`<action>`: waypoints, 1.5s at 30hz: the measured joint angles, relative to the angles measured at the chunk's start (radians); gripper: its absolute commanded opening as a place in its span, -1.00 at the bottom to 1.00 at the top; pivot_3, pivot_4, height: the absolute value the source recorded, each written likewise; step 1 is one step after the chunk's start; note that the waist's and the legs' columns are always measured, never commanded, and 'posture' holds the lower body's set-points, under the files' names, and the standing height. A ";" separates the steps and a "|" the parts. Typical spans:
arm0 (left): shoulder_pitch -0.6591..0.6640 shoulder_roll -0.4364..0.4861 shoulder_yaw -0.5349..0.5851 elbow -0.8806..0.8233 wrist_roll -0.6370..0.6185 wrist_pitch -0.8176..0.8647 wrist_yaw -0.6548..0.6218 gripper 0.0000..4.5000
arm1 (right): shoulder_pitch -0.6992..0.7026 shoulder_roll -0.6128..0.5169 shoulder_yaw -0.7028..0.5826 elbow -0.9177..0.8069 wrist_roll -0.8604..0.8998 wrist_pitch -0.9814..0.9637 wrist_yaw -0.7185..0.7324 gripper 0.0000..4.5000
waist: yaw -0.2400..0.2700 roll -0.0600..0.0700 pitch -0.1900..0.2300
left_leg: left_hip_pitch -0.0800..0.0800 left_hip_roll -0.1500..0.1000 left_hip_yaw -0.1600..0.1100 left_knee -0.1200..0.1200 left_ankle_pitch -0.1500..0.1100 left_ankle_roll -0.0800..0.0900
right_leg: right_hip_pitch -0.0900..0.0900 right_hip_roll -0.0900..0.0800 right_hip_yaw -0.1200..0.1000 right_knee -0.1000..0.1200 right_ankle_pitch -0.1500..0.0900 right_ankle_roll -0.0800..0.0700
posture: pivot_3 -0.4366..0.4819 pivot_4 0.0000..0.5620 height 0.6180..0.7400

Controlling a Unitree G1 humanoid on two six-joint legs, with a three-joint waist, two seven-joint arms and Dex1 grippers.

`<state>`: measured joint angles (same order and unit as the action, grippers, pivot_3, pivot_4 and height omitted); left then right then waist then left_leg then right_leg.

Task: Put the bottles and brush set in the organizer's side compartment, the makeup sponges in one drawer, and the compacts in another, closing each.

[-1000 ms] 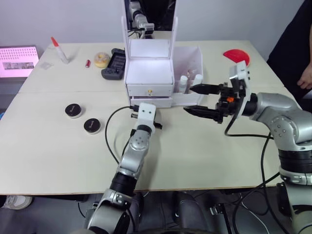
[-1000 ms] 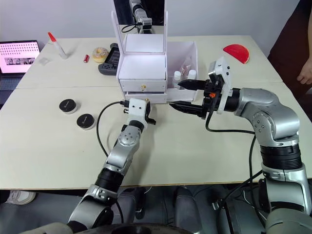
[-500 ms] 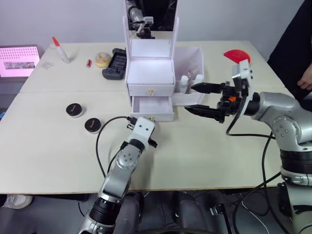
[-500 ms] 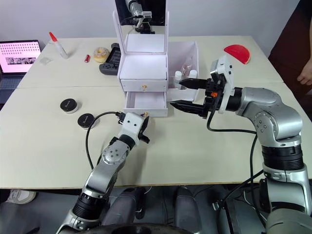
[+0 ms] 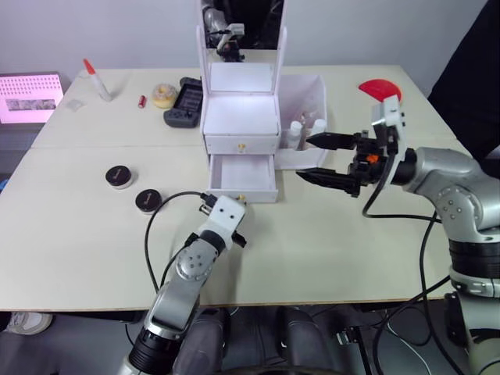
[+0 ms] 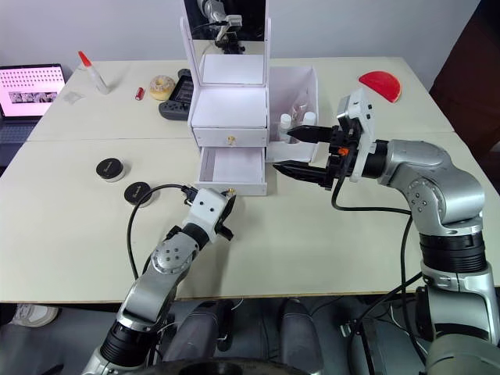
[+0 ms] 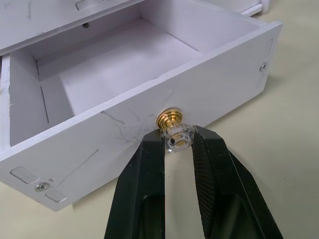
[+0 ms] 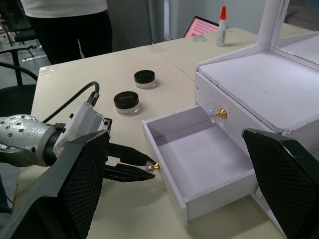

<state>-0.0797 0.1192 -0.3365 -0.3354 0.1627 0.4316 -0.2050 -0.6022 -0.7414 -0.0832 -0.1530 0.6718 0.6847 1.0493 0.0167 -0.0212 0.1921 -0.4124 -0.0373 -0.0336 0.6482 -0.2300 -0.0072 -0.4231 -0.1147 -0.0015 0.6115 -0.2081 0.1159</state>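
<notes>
The white organizer (image 5: 238,117) stands mid-table with its mirror upright. Its lower drawer (image 5: 244,173) is pulled out and empty inside. My left gripper (image 7: 174,139) is shut on that drawer's gold knob (image 7: 170,124), one finger on each side. The upper drawer (image 5: 241,144) is closed. Two white-capped bottles (image 5: 305,129) stand in the side compartment (image 5: 305,94). Two black-lidded compacts (image 5: 119,176) (image 5: 148,201) sit on the table left of the organizer. My right gripper (image 5: 308,158) hovers open and empty in front of the side compartment. The makeup sponges are out of view; the brush set is in the side compartment behind the bottles.
Behind the organizer's left side lie a black gadget (image 5: 182,101), a yellowish roll (image 5: 163,95), a small red tube (image 5: 141,101) and a red-capped bottle (image 5: 95,80). A red slice-shaped thing (image 5: 379,90) lies far right. A pink screen (image 5: 30,95) sits off the table's left. A person (image 8: 65,20) stands beyond the table.
My left gripper has drawn back toward me holding the knob, and the lower drawer has slid from nearly closed to open. The right gripper has barely moved.
</notes>
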 measured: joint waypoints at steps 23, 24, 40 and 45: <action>0.266 0.478 0.813 -0.462 -0.734 0.326 -0.601 0.94 | 0.340 -0.166 -0.285 -0.057 0.005 -0.008 -0.018 1.00 | -0.004 0.000 0.001 | -0.002 0.002 0.000 -0.001 0.000 0.000 | -0.003 0.001 -0.001 -0.001 -0.001 -0.001 | -0.05 -0.47 0.95; 0.277 0.549 0.916 -0.394 -0.774 0.326 -0.657 0.94 | 0.395 -0.183 -0.334 -0.053 0.000 -0.018 -0.012 1.00 | -0.005 0.001 0.001 | -0.002 0.002 0.000 -0.001 0.000 0.000 | -0.004 0.001 -0.001 -0.001 -0.001 -0.001 | -0.05 -0.47 0.95; 0.265 0.883 1.220 0.606 -0.651 -0.056 -0.925 0.94 | 0.835 -0.177 -0.679 0.197 -0.139 -0.297 0.094 1.00 | -0.013 0.004 0.000 | -0.009 0.013 0.008 -0.005 -0.005 -0.002 | -0.009 -0.007 -0.005 -0.019 0.001 -0.003 | -0.05 -0.47 0.95; 0.240 0.885 1.176 0.631 -0.643 -0.100 -0.944 0.94 | 0.854 -0.155 -0.679 0.181 -0.137 -0.309 0.082 1.00 | -0.013 0.004 0.000 | -0.010 0.017 0.010 -0.006 -0.007 -0.005 | -0.015 -0.005 -0.008 -0.017 0.006 -0.010 | -0.05 -0.47 0.95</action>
<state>0.1601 1.0046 0.8395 0.2956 -0.4798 0.3320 -1.1494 0.2523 -0.8959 -0.7625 0.0278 0.5345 0.3758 1.1314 0.0037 -0.0169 0.1920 -0.4220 -0.0200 -0.0232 0.6419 -0.2373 -0.0125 -0.4379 -0.1196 -0.0096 0.5949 -0.2018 0.1055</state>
